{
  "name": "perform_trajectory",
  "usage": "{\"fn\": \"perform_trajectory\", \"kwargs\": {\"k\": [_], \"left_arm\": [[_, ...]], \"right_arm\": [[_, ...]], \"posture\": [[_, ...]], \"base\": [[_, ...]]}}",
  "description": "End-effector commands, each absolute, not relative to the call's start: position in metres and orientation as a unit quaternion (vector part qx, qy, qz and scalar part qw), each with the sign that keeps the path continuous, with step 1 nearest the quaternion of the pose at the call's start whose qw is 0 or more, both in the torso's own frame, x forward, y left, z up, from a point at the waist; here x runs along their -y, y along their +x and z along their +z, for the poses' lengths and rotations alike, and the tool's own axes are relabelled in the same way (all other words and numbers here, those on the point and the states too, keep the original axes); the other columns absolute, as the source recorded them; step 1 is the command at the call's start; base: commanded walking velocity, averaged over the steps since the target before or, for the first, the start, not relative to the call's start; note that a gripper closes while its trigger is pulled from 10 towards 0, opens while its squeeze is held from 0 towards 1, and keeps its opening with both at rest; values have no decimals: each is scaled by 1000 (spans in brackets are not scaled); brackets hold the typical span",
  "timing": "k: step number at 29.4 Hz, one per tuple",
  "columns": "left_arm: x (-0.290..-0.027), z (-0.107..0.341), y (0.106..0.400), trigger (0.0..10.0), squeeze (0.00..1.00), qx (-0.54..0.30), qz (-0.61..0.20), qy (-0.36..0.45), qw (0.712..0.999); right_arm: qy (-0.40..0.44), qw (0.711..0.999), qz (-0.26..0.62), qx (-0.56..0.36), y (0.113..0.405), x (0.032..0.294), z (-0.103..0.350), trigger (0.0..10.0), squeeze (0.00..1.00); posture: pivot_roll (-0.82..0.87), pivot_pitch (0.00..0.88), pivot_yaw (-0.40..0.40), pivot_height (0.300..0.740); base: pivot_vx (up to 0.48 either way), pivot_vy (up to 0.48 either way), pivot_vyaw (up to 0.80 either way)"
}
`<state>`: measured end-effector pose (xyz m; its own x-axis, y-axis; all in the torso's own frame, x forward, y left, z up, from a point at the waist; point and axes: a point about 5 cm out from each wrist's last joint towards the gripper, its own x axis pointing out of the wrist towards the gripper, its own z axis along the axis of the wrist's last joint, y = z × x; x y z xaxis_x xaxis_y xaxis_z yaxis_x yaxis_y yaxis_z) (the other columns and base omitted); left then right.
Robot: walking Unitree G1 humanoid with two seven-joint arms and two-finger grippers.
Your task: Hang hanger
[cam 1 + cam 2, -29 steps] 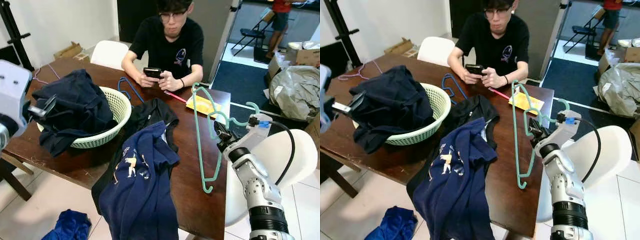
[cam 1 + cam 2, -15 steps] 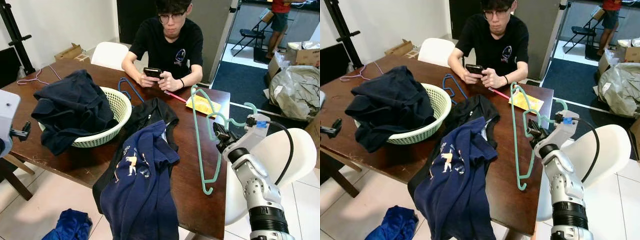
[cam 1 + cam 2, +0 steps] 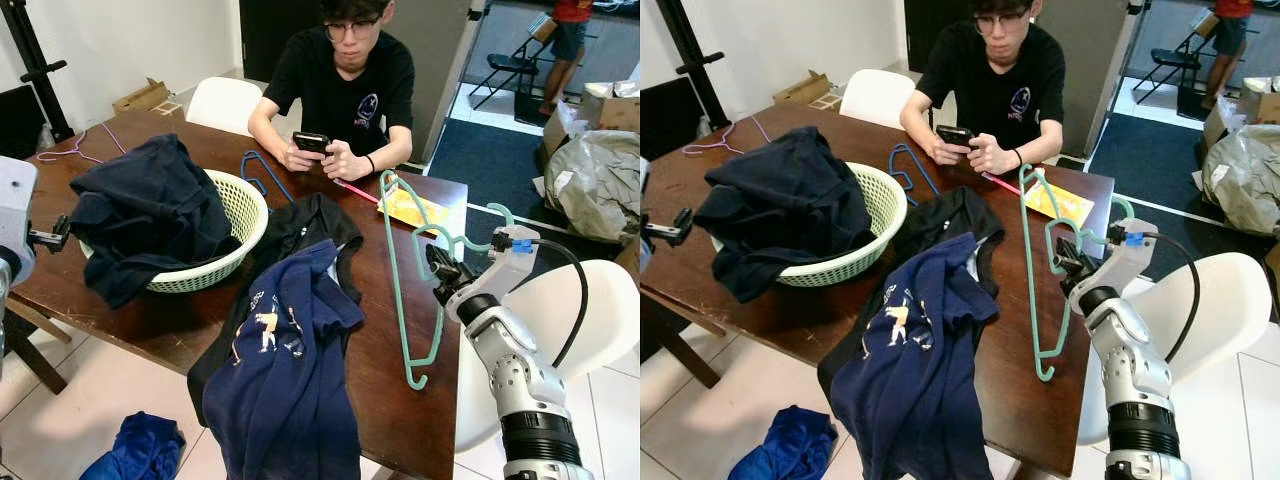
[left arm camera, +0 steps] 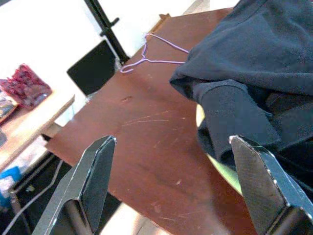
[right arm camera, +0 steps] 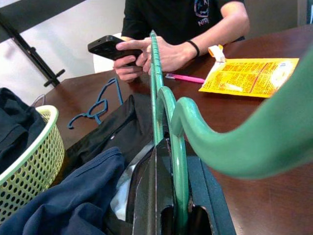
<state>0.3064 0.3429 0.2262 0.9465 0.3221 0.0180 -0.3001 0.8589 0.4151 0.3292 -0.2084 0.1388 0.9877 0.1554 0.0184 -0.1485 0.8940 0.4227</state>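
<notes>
Above the right edge of the dark brown wooden table (image 3: pixel 170 325), the right gripper (image 3: pixel 437 268) pinches a mint-green plastic hanger (image 3: pixel 396 290), held upright with its hook pointing right. Beside it lies a navy blue printed shirt (image 3: pixel 285 380). At the table's left end, the left gripper (image 4: pixel 171 191) hangs spread wide near a pale green mesh basket (image 3: pixel 238 215) heaped with dark clothing (image 3: pixel 145 215).

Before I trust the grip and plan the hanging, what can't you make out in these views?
- Right gripper: its fingertips' hold on the green hanger, hidden by hanger and wrist in the eye views.
- Somewhere to hang it: a black stand is cut off by the frame's top edge.
- Green basket: contents beneath the dark garment.
- Left gripper: open; its arm is cut off at the eye views' edge.
</notes>
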Motion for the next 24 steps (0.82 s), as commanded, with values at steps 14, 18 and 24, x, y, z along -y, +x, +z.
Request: {"fn": "perform_trajectory", "kwargs": {"k": [14, 18, 24], "left_arm": [[-338, 190, 319, 10000, 0, -64, 132, 168, 975], [-335, 190, 321, 10000, 0, -60, 127, 169, 976], [-343, 198, 323, 10000, 0, -45, 140, 180, 973]], "right_arm": [[189, 979, 72, -29, 324, 220, 137, 10000, 0], [185, 980, 73, -32, 323, 221, 136, 10000, 0], [183, 980, 73, -34, 321, 222, 136, 10000, 0]], "posture": [[29, 54, -89, 740], [27, 54, -92, 740], [23, 52, -95, 740]], "base": [[0, 0, 0], [0, 0, 0], [0, 0, 0]]}}
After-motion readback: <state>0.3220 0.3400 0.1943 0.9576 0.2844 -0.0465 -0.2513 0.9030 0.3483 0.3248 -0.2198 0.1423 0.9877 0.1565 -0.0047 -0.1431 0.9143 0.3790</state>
